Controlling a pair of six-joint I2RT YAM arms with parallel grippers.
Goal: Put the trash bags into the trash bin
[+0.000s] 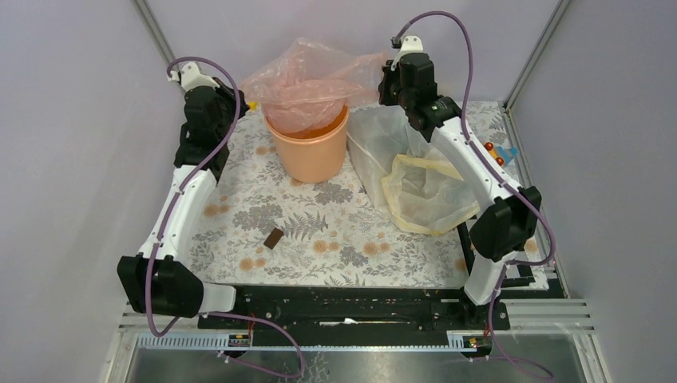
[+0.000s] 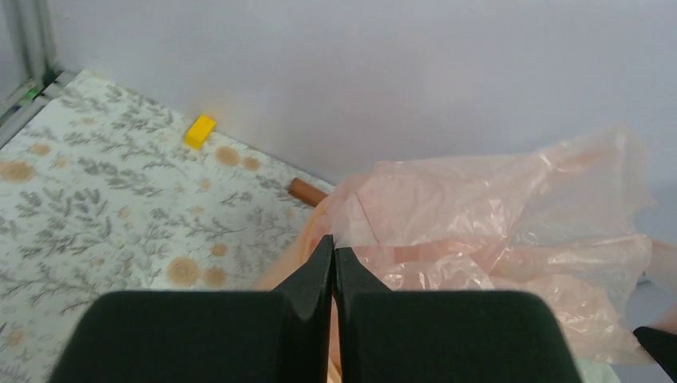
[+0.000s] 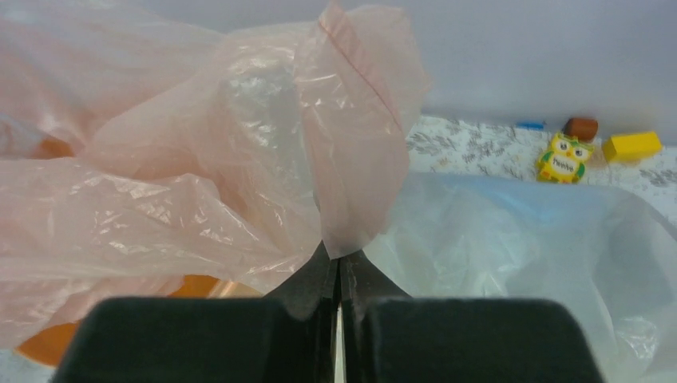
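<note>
1 pink bag (image 1: 307,84) draping over 1 orange bin (image 1: 311,155); left gripper (image 2: 334,243), right gripper (image 3: 339,259) both clamping bag edges; 1 clear bag (image 1: 375,144), 1 yellow bag (image 1: 427,195) lying right of bin

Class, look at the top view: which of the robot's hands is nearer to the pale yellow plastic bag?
Right. The right hand is raised by the far edge of the clear bag, just beyond the pale yellow bag. The left hand is across the bucket, on its left side.
</note>
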